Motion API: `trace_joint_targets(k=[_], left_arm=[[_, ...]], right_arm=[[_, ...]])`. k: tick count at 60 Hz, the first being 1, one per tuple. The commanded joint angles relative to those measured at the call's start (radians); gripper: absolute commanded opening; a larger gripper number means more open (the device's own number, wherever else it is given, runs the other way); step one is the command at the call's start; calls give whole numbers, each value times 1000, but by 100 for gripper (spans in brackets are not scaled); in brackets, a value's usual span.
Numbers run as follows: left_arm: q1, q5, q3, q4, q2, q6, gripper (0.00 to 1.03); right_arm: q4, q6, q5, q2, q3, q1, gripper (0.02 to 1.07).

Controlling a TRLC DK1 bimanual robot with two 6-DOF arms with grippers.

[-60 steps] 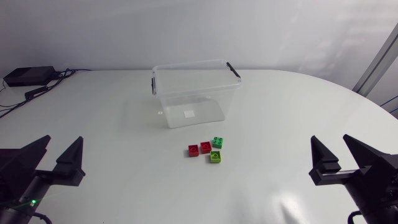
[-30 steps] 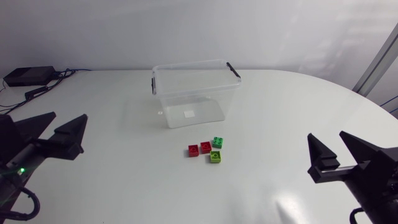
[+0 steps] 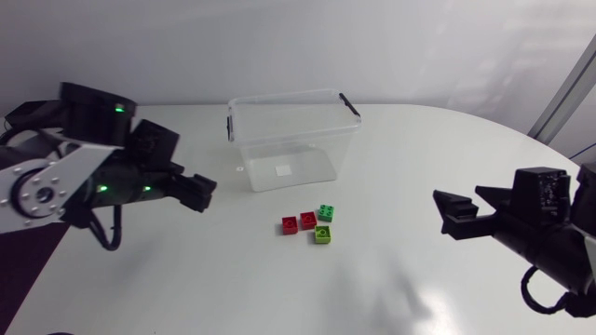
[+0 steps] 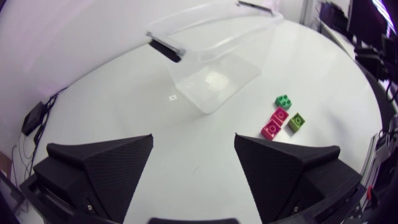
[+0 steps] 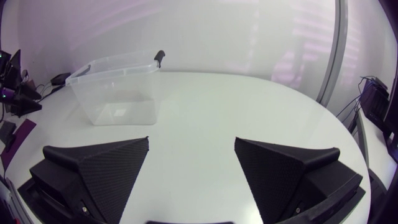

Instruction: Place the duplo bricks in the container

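Note:
Four duplo bricks lie in a loose cluster on the white table: two red ones [image 3: 290, 225] [image 3: 307, 220], a green one [image 3: 326, 213] and a lime one [image 3: 323, 234]. The clear container [image 3: 293, 140] with black handle clips stands just behind them, with no bricks inside. My left gripper [image 3: 202, 191] hovers left of the cluster, open, holding nothing. In the left wrist view the gripper [image 4: 193, 155] has the red bricks [image 4: 275, 122], green brick [image 4: 283, 101] and lime brick [image 4: 297, 121] ahead of its right finger. My right gripper [image 3: 446, 213] is open to the right of the bricks.
The right wrist view shows the container [image 5: 118, 93] ahead of the open right gripper [image 5: 193, 155], across bare table. Black boxes with cables [image 3: 42, 113] sit at the far left edge. Bare table surface surrounds the bricks.
My left arm has swung up from the near left corner toward the middle, its gripper now pointing at the bricks. My right arm has turned and shifted inward a little.

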Motion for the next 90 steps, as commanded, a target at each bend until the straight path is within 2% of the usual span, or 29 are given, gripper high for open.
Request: trace_joint_targets(k=[1, 18, 25, 30, 39, 44, 54, 71, 80, 87, 90], left_arm=[[-50, -1, 74, -16, 141, 184, 90], [-180, 7, 219, -117, 405, 416, 95], [-201, 99, 252, -111, 485, 477, 95], [-203, 163, 286, -112, 541, 511, 95], [-195, 231, 355, -126, 626, 552, 92], [-188, 269, 386, -128, 655, 571, 91], [-197, 294, 456, -146, 730, 594, 91], [-204, 331, 527, -223, 814, 655, 91], [-208, 368, 553, -277, 842, 706, 73], [-212, 378, 559, -287, 845, 719, 46], [-211, 378, 558, -292, 845, 721, 44]], right_arm=[[-21, -1, -24, 53, 28, -9, 102], [-130, 31, -200, 92, 54, -10, 102], [-215, -4, -209, 90, 77, 11, 102], [-215, -38, -209, 82, 75, 53, 102], [-278, -58, -206, 155, 123, 94, 102], [-357, -161, -209, 190, 152, 116, 102], [-276, -239, -211, 250, 115, 125, 102], [-235, -256, -258, 388, 133, 137, 102], [-219, -265, -258, 443, 158, 165, 102], [-193, -245, -254, 520, 187, 189, 102], [-193, -231, -249, 552, 204, 211, 102]])
